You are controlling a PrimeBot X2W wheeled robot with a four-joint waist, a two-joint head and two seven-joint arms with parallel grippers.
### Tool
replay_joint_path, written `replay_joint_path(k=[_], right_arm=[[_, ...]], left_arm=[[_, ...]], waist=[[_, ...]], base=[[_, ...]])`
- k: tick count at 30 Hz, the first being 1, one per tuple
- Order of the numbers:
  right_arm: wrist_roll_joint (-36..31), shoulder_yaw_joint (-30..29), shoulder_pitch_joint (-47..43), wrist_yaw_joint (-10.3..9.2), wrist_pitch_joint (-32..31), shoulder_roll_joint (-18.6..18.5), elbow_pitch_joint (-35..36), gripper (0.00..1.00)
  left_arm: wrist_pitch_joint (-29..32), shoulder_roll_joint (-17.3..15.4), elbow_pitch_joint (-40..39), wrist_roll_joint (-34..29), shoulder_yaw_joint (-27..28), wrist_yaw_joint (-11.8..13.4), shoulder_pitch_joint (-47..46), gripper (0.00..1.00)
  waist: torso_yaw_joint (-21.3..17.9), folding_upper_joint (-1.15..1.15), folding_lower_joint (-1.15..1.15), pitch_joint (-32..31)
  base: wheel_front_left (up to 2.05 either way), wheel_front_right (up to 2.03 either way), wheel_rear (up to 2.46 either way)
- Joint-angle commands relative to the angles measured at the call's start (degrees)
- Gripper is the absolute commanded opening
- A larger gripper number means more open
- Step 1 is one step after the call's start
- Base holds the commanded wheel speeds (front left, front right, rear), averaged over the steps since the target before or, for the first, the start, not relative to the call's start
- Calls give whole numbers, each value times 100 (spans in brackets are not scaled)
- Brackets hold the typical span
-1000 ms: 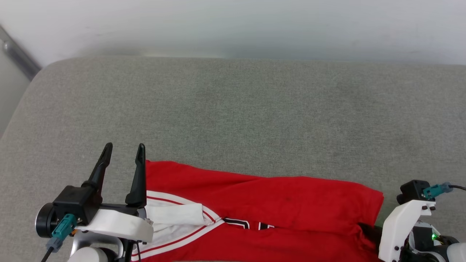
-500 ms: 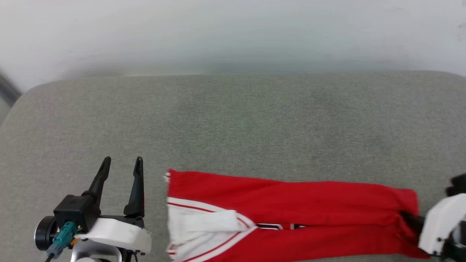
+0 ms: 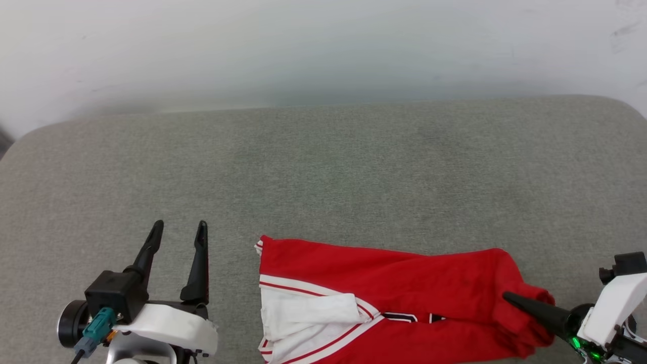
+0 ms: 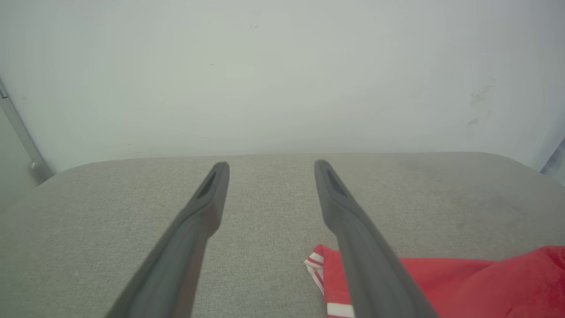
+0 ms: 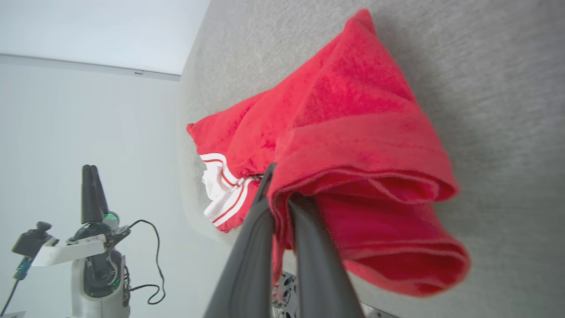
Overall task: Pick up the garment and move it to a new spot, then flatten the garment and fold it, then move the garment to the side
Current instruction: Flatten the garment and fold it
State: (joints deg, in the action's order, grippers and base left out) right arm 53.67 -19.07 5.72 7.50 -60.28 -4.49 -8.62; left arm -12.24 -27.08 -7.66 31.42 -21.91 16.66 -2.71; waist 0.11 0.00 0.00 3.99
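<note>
The garment is a red jersey T-shirt lying as a long folded strip on the grey cushion, near its front edge. Its white sleeve with striped trim is at the left end. My right gripper comes in from the lower right and is shut on the bunched, raised right end of the garment, with red cloth pinched between its fingers. My left gripper stands open to the left of the garment, apart from it and holding nothing. In the left wrist view, that gripper has the garment's corner at its right.
The grey cushioned surface stretches far behind the garment to a white wall. Its rounded corners lie at the far left and far right. The left arm stands beyond the cushion's edge in the right wrist view.
The head camera has shifted. The garment now lies apart from the left gripper instead of against it. Its right end has lifted and bunched leftward in the right gripper, shortening the strip.
</note>
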Motion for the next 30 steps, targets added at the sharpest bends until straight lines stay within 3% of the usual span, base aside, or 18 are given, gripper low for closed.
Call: replay_joint_path(k=[1,5,12,20,26,27,28,29,30], right_arm=[[521,-62,143,-1,-262,118,-21,0],[1125,17,250,-2,-493,162,-190,0],[2191,1185,508,-1,-23,165,-710,0],[2353,2602,954,-1,524,165,-982,0],[1888,3264,1310,-2,1126,160,-1358,1],[1779,3338,1350,-1,1235,160,-1444,15],[1673,3395,1391,-1,1348,162,-1534,36],[1615,3459,1431,-1,1430,161,-1605,100],[1612,3527,1464,-1,1499,162,-1660,100]], left_arm=[[26,-4,7,-10,-42,-38,-82,100],[50,13,27,-18,-97,-60,-138,100],[75,94,67,-27,-212,-99,-254,100],[10,171,113,-19,-253,-143,-384,100],[-54,260,190,8,-267,-210,-531,100],[-61,279,216,10,-270,-228,-557,100],[-71,296,240,18,-273,-244,-585,100],[-77,305,261,23,-270,-250,-608,100],[-91,313,287,26,-265,-257,-622,100]], waist=[[83,0,0,-5],[230,0,0,13],[669,0,0,136],[1006,0,0,420],[1088,0,0,647],[1090,0,0,668],[1089,0,0,686],[1082,0,0,705],[1069,0,0,720]], base=[[0,0,0],[0,0,0],[0,0,0],[0,0,0],[0,0,0],[0,0,0],[0,0,0],[0,0,0],[0,0,0]])
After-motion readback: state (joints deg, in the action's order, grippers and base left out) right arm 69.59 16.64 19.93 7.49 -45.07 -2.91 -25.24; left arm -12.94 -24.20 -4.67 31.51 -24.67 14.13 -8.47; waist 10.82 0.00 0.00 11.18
